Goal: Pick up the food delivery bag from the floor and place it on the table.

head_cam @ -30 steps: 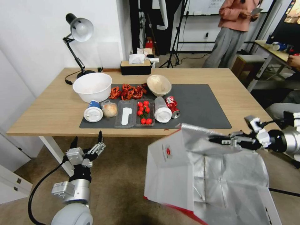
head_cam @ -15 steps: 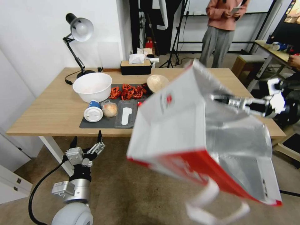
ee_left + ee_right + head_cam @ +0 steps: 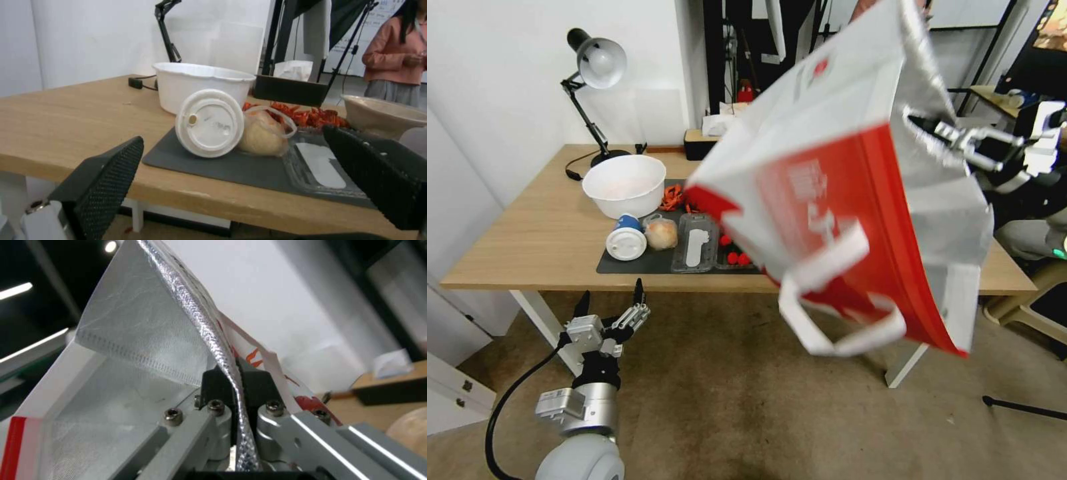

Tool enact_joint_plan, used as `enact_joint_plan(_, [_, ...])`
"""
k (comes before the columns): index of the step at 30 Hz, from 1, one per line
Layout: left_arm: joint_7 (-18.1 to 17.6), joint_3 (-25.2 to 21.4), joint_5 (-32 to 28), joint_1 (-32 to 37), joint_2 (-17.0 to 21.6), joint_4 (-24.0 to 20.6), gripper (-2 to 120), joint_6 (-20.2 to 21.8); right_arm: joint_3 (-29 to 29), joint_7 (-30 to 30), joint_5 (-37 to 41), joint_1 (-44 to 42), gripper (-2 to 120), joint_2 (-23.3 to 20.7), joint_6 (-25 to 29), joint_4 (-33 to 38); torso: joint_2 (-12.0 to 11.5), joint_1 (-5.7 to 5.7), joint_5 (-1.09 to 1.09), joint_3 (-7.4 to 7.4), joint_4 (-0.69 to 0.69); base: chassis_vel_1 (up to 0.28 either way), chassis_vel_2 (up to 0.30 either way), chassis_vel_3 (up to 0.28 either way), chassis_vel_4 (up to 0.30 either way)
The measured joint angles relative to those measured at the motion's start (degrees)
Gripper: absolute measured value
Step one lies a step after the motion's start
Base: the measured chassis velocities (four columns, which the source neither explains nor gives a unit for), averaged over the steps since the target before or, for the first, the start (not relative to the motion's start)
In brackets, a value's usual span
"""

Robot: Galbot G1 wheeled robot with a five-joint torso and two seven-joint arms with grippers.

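Observation:
The food delivery bag (image 3: 827,200) hangs tilted in the air above the right half of the table (image 3: 527,227). Its red side faces me and its white strap handles dangle below. My right gripper (image 3: 919,124) reaches in from the right and is shut on the bag's silver foil rim. In the right wrist view the foil rim (image 3: 222,353) is pinched between the closed fingers (image 3: 258,383). My left gripper (image 3: 614,295) stands open and empty over the floor (image 3: 714,400), just below the table's front edge. In the left wrist view its black pads (image 3: 106,180) are spread wide.
On and beside the dark mat (image 3: 627,265) sit a white bowl (image 3: 624,183), a lidded cup (image 3: 626,241), a wrapped bun (image 3: 661,235), red crayfish (image 3: 672,197), a clear tray (image 3: 695,250) and tomatoes (image 3: 732,257). A desk lamp (image 3: 597,63) stands at the table's back left. The bag hides the table's right half.
My right arm has risen and swung the bag from near the floor up above table height, tipping its red side toward me. The left arm has not moved.

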Motion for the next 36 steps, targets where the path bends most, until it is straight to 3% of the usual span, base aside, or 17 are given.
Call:
enact_joint_plan(7, [-0.09,-0.05,0.31,0.15,0.1,0.17,100,0.03,-2.13,15.06,1.51,4.78,0,2.08,6.51,-0.33,-0.01,-0.01,-0.01,0.0,-0.01,0.0,0.0,0.0,0.0])
enact_joint_plan(12, [-0.13,-0.1,0.35,0.24,0.17,0.17,100,0.03,-2.76,20.46,1.86,5.97,0,3.07,8.43,-0.66,-0.01,-0.01,0.0,0.0,0.0,0.0,0.0,0.0,0.0])
enact_joint_plan(15, [-0.14,-0.08,0.77,0.47,0.1,0.27,100,0.03,-3.13,28.74,3.63,6.98,0,4.41,10.7,-1.15,-0.02,-0.01,0.0,-0.01,0.0,0.0,0.0,0.0,0.0])
enact_joint_plan(25, [-0.25,-0.04,1.43,0.64,0.03,0.43,100,-0.05,-3.27,39.85,3.93,7.89,0,5.86,11.42,-2.05,-0.02,-0.01,0.0,-0.01,0.0,0.0,0.0,0.0,0.0])
enact_joint_plan(31, [-0.28,-0.02,2.24,1.15,-0.12,0.23,100,-0.11,-3.27,48.89,2.96,8.38,0,7.03,9.93,-2.21,-0.02,-0.02,0.0,-0.01,0.0,0.0,0.0,0.0,0.0])
enact_joint_plan(36, [-0.36,-0.04,2.42,1.27,-0.18,0.11,100,-0.17,-4.14,52.98,2.04,9.75,0,7.61,8.48,-2.79,-0.02,-0.02,0.0,-0.01,-0.01,0.0,0.0,0.0,0.0])
